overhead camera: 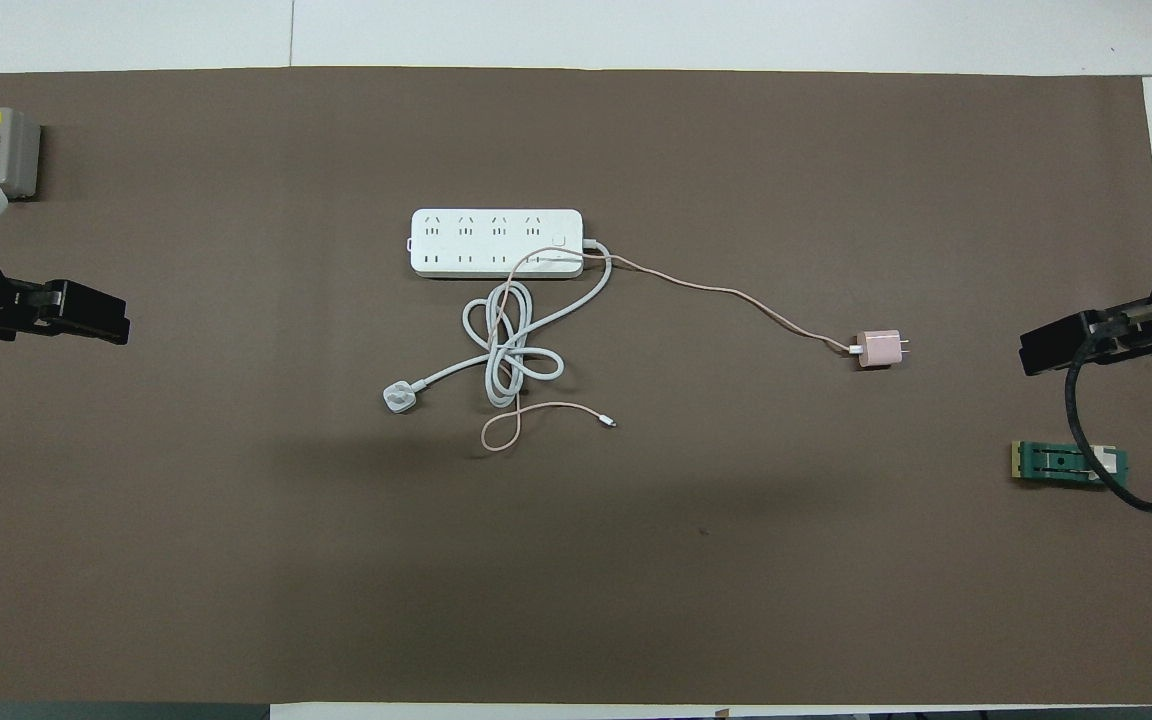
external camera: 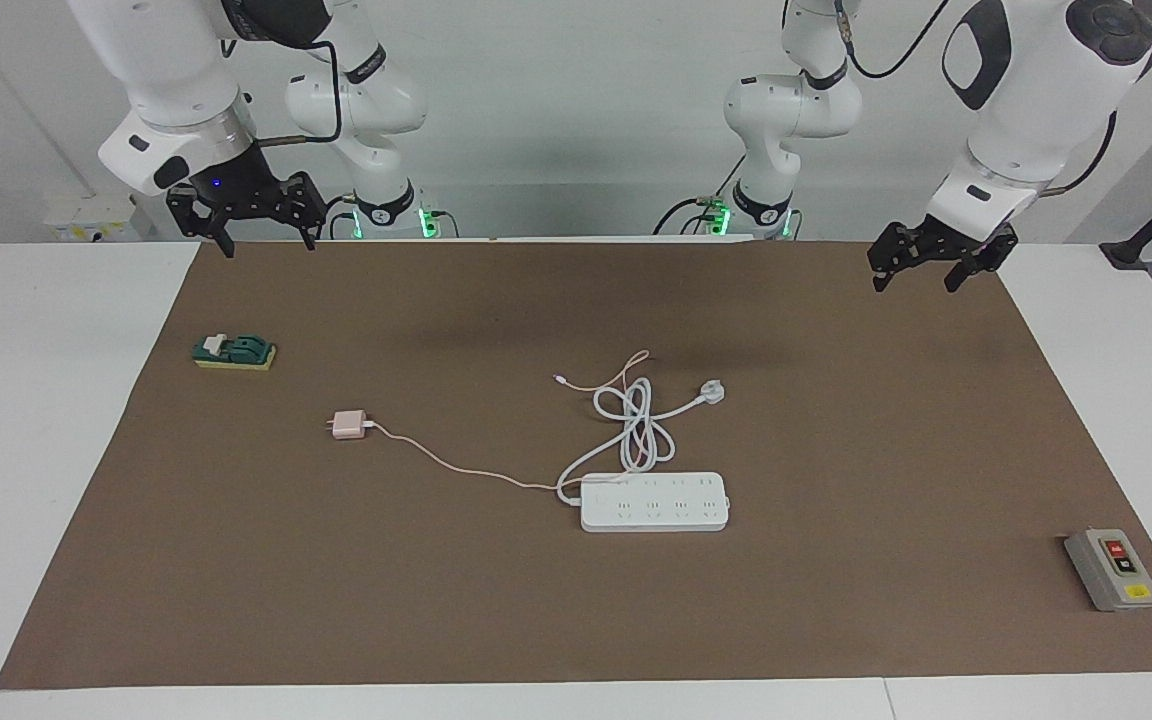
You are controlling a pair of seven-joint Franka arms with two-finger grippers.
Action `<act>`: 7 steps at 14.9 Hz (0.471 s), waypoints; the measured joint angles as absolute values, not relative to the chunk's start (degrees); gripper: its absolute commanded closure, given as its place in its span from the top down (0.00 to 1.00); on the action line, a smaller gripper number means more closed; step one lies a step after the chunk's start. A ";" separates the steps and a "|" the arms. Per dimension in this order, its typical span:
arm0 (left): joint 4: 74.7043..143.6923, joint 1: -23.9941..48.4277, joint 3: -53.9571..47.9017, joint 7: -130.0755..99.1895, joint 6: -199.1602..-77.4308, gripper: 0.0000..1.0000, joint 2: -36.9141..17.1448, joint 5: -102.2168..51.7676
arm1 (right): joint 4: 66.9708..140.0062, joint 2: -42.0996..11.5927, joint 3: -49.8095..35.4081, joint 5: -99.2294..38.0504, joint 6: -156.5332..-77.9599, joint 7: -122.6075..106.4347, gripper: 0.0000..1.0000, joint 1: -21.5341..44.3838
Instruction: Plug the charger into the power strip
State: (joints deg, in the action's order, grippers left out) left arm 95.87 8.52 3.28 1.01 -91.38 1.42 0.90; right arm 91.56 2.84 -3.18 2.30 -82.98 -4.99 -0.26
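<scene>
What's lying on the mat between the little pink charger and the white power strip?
Only the charger's own thin pink cable, running across bare brown mat to the power strip; the overhead view shows it best.

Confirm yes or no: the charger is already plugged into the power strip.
No: the charger lies on the mat apart from the power strip, its prongs bare.

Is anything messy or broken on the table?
Nothing looks broken. The only messy bit is the cords: the charger's thin pink cable runs across the power strip and tangles into its looped white cord. The charger lies unplugged, apart from the strip.
</scene>
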 measured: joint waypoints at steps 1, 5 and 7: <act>95.87 8.52 3.28 1.01 -91.38 1.00 1.42 0.91 | 91.56 2.84 -3.18 2.30 -82.98 -4.99 1.00 -0.25; 95.87 8.52 3.28 1.01 -91.38 1.00 1.42 0.90 | 91.54 2.84 -3.21 2.36 -82.98 -5.35 1.00 -0.15; 95.87 8.52 3.28 1.01 -91.38 1.00 1.42 0.90 | 91.54 2.84 -3.28 3.97 -83.35 -6.80 1.00 0.13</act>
State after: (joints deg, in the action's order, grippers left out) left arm 95.87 8.52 3.28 1.01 -91.38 1.42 0.90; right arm 91.54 2.84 -3.28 3.97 -83.35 -6.80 0.13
